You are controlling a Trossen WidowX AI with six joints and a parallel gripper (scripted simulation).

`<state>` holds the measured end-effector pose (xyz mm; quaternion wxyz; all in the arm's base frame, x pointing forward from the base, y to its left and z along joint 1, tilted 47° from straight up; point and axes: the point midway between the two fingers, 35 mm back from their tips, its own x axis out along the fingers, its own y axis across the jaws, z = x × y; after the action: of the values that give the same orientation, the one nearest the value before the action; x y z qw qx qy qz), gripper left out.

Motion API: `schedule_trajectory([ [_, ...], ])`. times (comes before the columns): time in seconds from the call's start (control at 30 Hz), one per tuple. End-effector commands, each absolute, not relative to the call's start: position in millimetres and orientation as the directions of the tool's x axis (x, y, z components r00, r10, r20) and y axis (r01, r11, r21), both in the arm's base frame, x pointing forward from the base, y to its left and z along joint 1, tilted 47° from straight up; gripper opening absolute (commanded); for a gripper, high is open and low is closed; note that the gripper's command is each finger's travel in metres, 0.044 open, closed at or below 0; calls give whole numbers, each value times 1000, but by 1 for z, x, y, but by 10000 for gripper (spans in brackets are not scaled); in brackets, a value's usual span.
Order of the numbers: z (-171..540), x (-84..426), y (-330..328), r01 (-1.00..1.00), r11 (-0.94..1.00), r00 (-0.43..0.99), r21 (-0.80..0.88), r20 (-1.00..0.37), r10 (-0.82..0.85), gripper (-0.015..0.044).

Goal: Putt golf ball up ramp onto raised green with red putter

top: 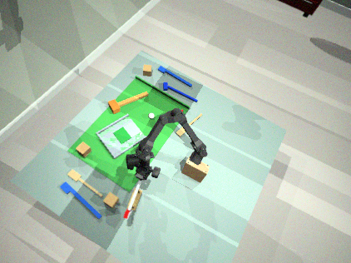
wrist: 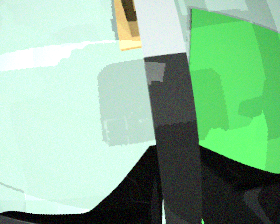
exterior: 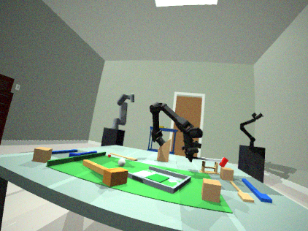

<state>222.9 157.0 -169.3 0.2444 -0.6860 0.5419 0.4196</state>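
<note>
From above, my gripper (top: 143, 174) sits at the mat's near edge, clamped on the dark grip end of the red putter (top: 132, 202), whose shaft runs away from me to its red head, lifted just above a small wooden stand (top: 136, 198). The golf ball (top: 151, 116) lies well apart on the green mat, beyond the raised green (top: 121, 135). From the side, the putter (exterior: 213, 160) lies level, its head pointing away from the ball (exterior: 121, 161). At my wrist, the grip (wrist: 171, 135) runs straight out between my closed fingers
</note>
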Motion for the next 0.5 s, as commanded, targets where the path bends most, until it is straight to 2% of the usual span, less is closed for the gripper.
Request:
schedule_trajectory([
  [0.0,-144,219,189,-948,-301,70,105,-854,-516,0],
  [0.3,-127,214,203,-947,-305,76,102,-850,-522,0],
  [0.47,-104,225,193,-980,-196,88,20,-845,-527,0],
])
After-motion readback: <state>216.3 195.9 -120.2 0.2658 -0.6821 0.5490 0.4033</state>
